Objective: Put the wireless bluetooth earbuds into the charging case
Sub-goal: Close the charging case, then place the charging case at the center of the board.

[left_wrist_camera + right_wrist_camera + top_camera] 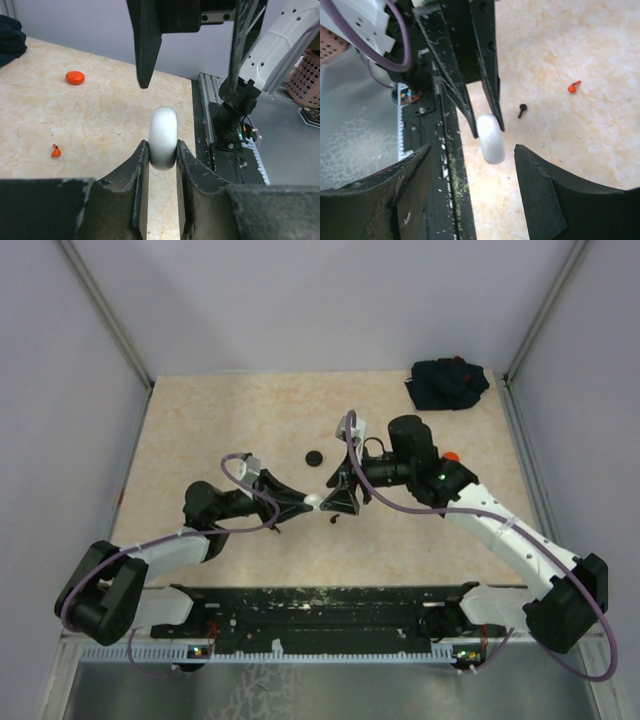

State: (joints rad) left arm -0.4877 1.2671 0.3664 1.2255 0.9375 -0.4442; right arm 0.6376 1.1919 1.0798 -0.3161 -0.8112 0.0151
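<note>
A: The left gripper (pixel 162 150) clamps the white case (pixel 163 131); the right gripper (pixel 472 150) hangs just beside it, jaws spread.
B: Earbuds?
A: A red earbud (pixel 56 150) and a black earbud (pixel 521 109) lie loose on the table (pixel 100 115). Hold the case steady; take its lid squarely.

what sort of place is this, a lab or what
Probably a robotics lab test cell: white panel walls on metal framing enclose a marble-pattern tabletop, with a left arm and right arm mounted at its near edge.

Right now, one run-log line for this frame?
left gripper: shut on white charging case | right gripper: open, near case | red earbud, black earbud: on table
</note>
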